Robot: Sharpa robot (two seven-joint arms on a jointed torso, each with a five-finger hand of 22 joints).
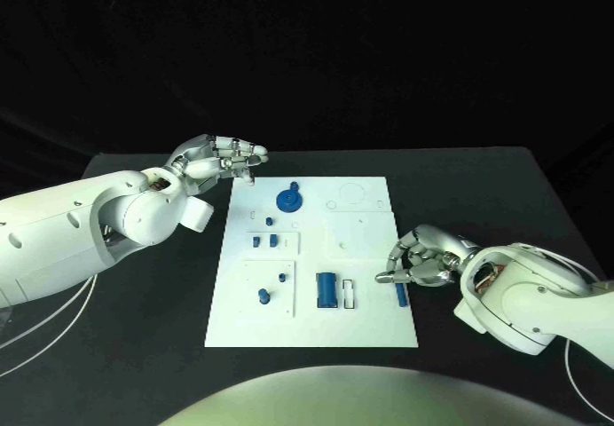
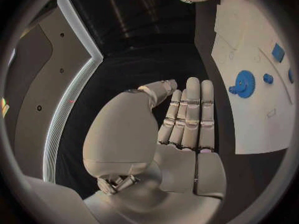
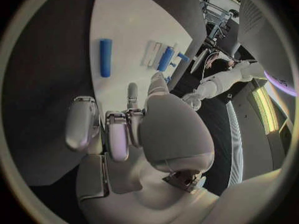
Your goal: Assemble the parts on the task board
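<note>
— Right hand point(image 1: 420, 259) sits closest to us, at the task board's point(image 1: 358, 328) right edge, toward its near corner. Is it holding anything?

— I'd say not. Its fingers are curled inward, and the right wrist view shows nothing between them, though I can't fully rule out something tiny at the tips.

— Which part is nearest to it?

— A blue rod point(image 1: 402, 295), lying on the board just beside that hand, right at the right edge. Its long axis runs from the near edge toward the far edge, roughly parallel to the board's right edge. From the right wrist the same rod point(image 3: 106, 57) lies ahead of the fingertips, a little apart from them.

— And the left hand point(image 1: 217, 160)?

— Raised beyond the board's far left corner, fingers bent with their tips near one another, nothing in them. In the left wrist view they stand side by side and bare. The blue gear point(image 1: 290, 199) sits near the far edge, closer to that hand, but well apart from the rod.

— So the rod falls to the right hand?

— In my judgement yes: it is the nearer hand by far, and it would have to close across the rod's short width.
</note>
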